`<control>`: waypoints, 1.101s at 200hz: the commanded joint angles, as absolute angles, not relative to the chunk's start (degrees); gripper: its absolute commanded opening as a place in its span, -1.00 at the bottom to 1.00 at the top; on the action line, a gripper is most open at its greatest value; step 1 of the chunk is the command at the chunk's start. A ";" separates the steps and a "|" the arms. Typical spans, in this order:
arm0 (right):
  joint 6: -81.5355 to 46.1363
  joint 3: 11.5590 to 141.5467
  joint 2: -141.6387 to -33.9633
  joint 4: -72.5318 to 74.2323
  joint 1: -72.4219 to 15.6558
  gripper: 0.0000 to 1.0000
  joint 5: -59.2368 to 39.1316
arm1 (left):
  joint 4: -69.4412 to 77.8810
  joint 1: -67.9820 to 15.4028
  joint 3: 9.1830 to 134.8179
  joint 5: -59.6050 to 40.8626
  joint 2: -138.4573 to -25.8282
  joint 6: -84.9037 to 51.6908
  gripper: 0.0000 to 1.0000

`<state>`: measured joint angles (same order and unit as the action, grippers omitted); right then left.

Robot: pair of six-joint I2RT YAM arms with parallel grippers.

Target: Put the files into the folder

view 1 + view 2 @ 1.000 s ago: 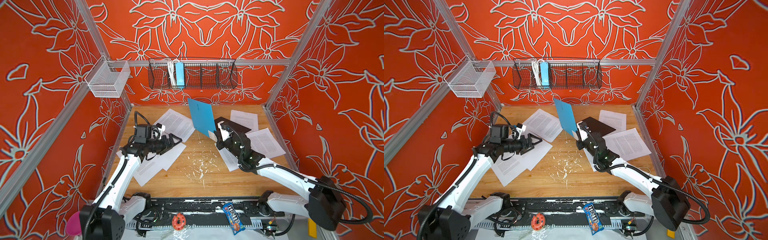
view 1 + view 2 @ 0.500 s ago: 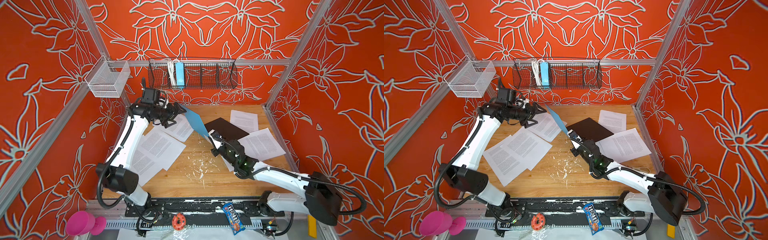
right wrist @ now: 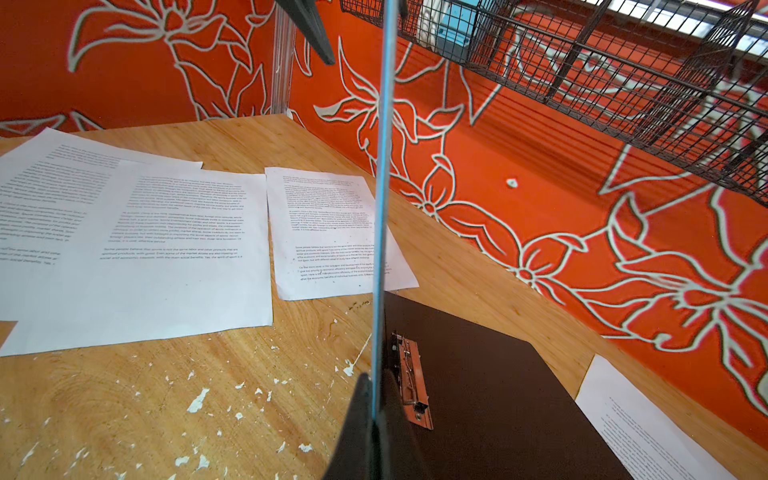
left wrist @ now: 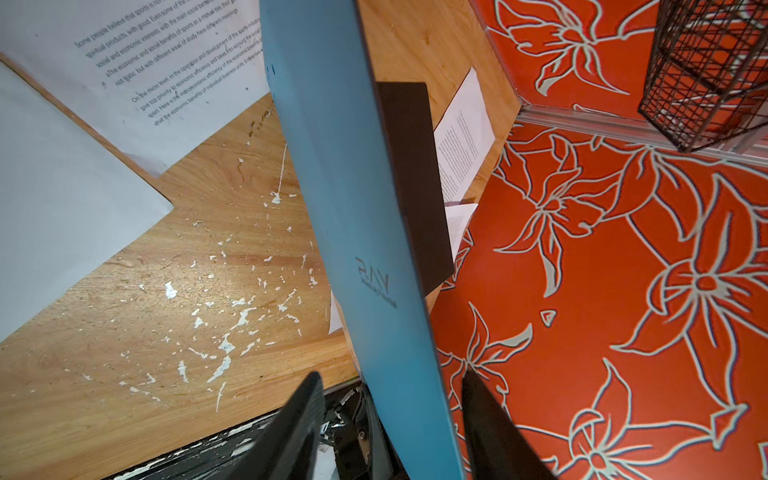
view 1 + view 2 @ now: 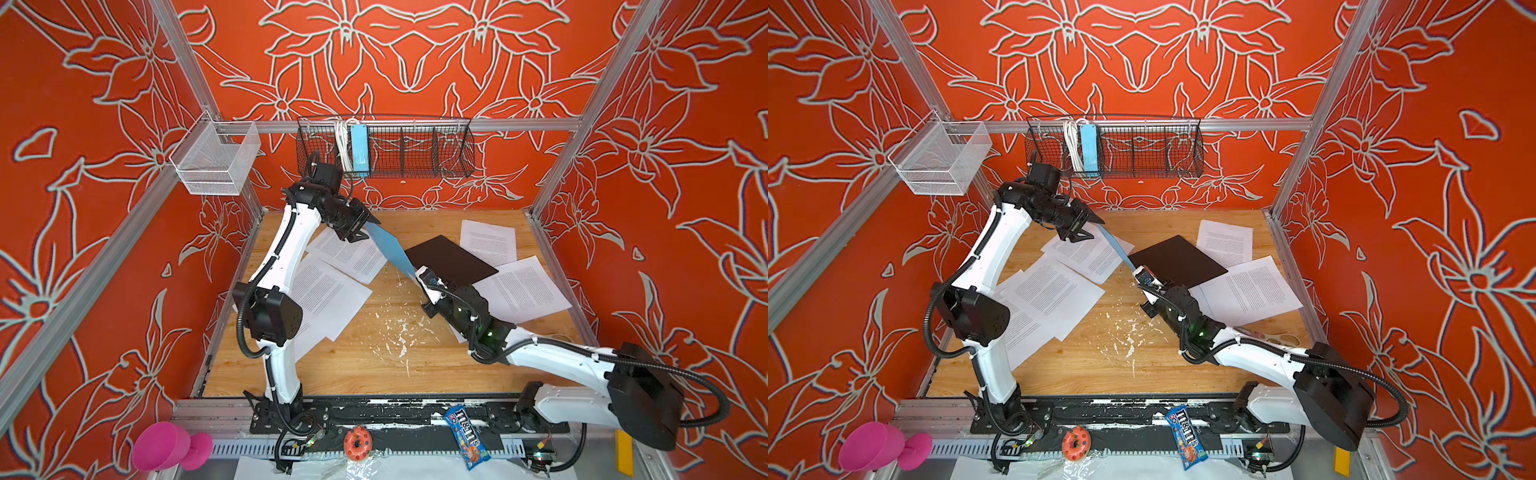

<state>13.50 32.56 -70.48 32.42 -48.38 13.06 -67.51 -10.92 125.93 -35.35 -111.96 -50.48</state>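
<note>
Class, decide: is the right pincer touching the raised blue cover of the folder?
Touching. The right wrist view shows the right pincer closed on the lower edge of the folder's blue cover, a finger pressed against each side.

The candy packet [image 5: 467,437] reads "m&m's". A printed sheet [image 4: 137,54] begins "Some people believe that sports" — lower down, "On the micro level, in the operation and development". The folder [image 4: 353,187] bears "RAY", upside down here.

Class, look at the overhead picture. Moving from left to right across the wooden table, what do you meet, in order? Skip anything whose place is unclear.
Two overlapping printed sheets → blue folder cover, raised at a slant → black folder inside, lying flat → large printed sheet.
</note>
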 commanded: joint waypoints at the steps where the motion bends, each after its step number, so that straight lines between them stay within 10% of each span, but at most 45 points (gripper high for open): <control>1: 15.63 31.68 -69.70 34.71 -48.77 -1.00 14.04 | -70.61 -11.33 128.15 -36.89 -113.09 -52.18 -0.07; 77: 15.69 31.64 -70.13 35.14 -48.90 -1.00 14.95 | -69.31 -11.38 127.64 -41.52 -113.90 -53.98 -1.00; 104: 11.46 33.82 -65.92 29.33 -48.80 0.64 15.60 | -63.22 -11.33 124.69 -46.08 -112.22 -56.96 -1.00; 114: 8.95 37.01 -64.16 22.90 -48.70 0.94 15.77 | -60.16 -11.30 123.89 -47.83 -111.46 -58.71 -1.00; 220: -9.12 60.11 -54.40 -19.72 -43.44 0.95 -3.11 | -67.97 -11.34 130.57 -47.12 -112.43 -44.97 -1.00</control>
<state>-2.96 58.11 -52.77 -8.97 -46.46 2.22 -65.04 -11.22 129.43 -45.54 -112.92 -51.51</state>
